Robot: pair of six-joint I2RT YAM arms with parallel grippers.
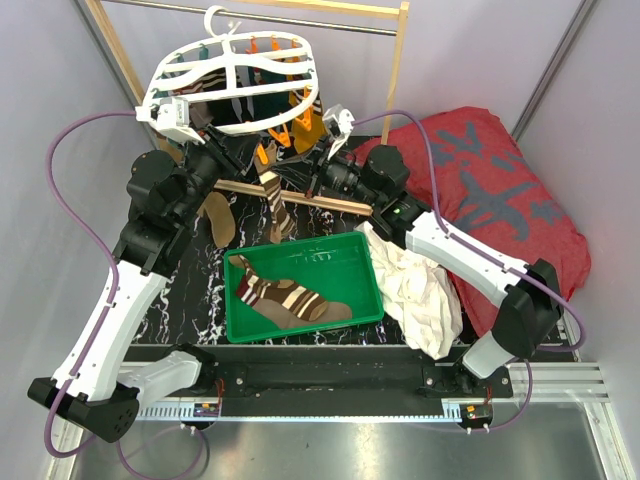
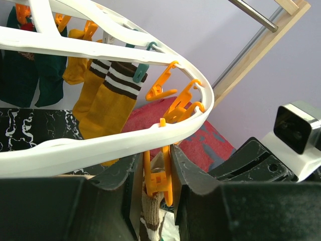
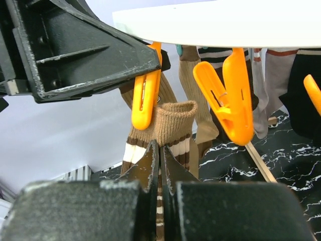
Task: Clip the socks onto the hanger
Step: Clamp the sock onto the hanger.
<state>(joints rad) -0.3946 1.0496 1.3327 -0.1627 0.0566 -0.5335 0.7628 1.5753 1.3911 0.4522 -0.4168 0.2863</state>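
Looking first from the top external view, the hanger (image 1: 235, 75) hangs only by its hook from the wooden rack (image 1: 395, 60), so I judge that a nudge from either side could swing it and carry the clip off its mark. The left arm (image 1: 115, 300) and right arm (image 1: 455, 250) both reach up and forward to meet under its near rim. A striped sock (image 1: 278, 210) dangles between them above the dark surface (image 1: 195, 300), and a second sock (image 1: 295, 300) lies in the green tray (image 1: 325, 258). From the left wrist, the left pincer (image 2: 154, 163) has its fingers (image 2: 195, 181) closed around an orange clip (image 2: 159, 183) beneath the white rim. It seems to be squeezing the clip, though contact on the near side is hard to make out. If that squeeze slackened now, the clip would likely snap shut on the sock's cuff. From the right wrist, the right pincer (image 3: 160, 155) is clamped on the striped sock just under its cuff (image 3: 173, 118), holding it upright. The cuff is already between the clip's halves, and being soft it could fold away or slip out as the clip shuts
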